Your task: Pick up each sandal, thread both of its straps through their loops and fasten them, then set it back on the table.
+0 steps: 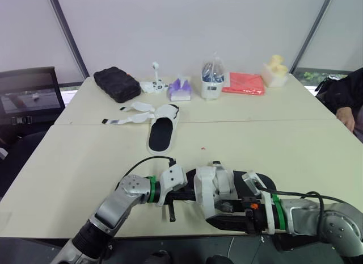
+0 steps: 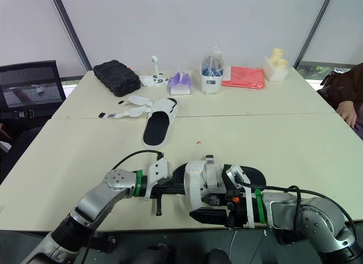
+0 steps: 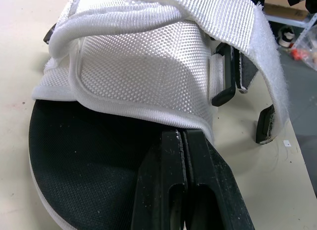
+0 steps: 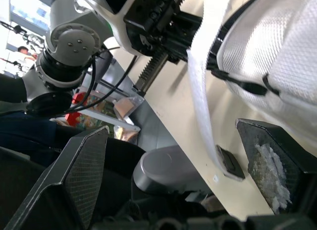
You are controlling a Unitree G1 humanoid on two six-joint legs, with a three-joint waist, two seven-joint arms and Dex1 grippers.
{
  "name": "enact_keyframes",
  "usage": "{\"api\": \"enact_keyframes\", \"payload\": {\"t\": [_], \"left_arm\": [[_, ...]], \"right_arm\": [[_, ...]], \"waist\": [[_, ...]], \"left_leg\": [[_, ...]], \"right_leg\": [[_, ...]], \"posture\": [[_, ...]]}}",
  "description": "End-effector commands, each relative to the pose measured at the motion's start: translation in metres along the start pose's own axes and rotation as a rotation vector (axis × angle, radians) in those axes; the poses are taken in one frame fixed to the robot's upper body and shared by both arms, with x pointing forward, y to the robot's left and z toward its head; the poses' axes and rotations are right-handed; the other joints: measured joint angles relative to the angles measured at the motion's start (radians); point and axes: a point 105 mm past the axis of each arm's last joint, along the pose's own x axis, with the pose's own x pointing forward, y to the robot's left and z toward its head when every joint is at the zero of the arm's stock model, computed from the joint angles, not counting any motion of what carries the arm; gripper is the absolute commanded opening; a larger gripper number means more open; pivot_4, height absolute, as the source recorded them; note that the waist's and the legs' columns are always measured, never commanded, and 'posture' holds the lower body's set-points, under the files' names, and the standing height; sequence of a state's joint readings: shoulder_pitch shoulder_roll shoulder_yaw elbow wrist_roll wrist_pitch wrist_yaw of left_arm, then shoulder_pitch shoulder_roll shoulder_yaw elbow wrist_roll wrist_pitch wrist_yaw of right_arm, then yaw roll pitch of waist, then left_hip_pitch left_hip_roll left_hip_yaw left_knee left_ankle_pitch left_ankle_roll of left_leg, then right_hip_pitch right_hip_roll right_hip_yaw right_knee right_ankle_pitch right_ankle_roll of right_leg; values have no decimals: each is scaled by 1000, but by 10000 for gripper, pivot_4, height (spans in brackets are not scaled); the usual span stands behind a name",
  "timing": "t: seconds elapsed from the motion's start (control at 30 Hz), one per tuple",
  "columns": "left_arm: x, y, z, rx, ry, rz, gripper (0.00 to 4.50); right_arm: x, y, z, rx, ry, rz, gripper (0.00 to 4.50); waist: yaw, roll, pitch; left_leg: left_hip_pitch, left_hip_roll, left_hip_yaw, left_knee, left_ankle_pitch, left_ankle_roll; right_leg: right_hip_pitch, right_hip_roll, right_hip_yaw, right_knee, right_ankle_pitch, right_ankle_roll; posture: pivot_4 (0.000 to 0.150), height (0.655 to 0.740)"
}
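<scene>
Left wrist view: your left jaws are pressed together, their tips touching the stitched edge of the white upper on the near sandal. You cannot tell whether they pinch any fabric. A loose white strap arches over the upper just beyond the tips.

Right wrist view: your right jaws stand wide apart. The strap's free end hangs between them, close to one finger.

Left eye view: both jaws meet at the near sandal from opposite sides, at the near edge of the counter. The second sandal lies well beyond them, its straps undone and spread flat.
</scene>
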State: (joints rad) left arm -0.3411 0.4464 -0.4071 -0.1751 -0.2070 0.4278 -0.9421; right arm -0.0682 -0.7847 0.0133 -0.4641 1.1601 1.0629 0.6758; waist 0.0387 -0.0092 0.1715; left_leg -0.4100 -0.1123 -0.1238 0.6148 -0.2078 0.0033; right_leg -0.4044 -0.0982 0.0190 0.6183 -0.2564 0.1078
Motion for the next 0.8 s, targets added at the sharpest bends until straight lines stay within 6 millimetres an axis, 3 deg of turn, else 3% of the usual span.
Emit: {"api": "enact_keyframes", "payload": {"t": [0.03, 0.23, 0.37, 0.5, 0.63, 0.8], "left_arm": [[0, -1, -6, -11, 29, 5, 0], [-1, 0, -6, -14, 32, 10, 0], [-1, 0, -6, -16, 32, 14, 0], [-2, 2, -7, -16, 32, 21, 0], [-1, 4, -6, -13, 30, 28, 0], [-1, 6, -6, -10, 29, 42, 0]], "right_arm": [[10, 3, 2, -16, -13, 35, 32113], [17, 2, -2, -13, -3, 40, 1232], [10, 6, 9, -31, -24, 62, 529], [0, 15, 41, -85, -86, 104, 529], [-3, 10, 74, -127, -140, 95, 529], [1, -4, 85, -120, -141, 72, 529]], "waist": [[0, 0, 0], [0, 0, 0], [0, 0, 0], [0, 0, 0], [0, 0, 0], [0, 0, 0]], "left_leg": [[0, 0, 0, 0, 0, 0], [0, 0, 0, 0, 0, 0], [0, 0, 0, 0, 0, 0], [0, 0, 0, 0, 0, 0], [0, 0, 0, 0, 0, 0], [0, 0, 0, -1, 0, 0]], "right_leg": [[0, 0, 0, 0, 0, 0], [0, 0, 0, 0, 0, 0], [0, 0, 0, 0, 0, 0], [0, 0, 0, 0, 0, 0], [0, 0, 0, 0, 0, 0], [-1, 0, 0, 0, 1, 0]], "posture": [[1500, 7400], [1500, 7400], [1500, 7400], [1500, 7400], [1500, 7400], [1500, 7400]]}}
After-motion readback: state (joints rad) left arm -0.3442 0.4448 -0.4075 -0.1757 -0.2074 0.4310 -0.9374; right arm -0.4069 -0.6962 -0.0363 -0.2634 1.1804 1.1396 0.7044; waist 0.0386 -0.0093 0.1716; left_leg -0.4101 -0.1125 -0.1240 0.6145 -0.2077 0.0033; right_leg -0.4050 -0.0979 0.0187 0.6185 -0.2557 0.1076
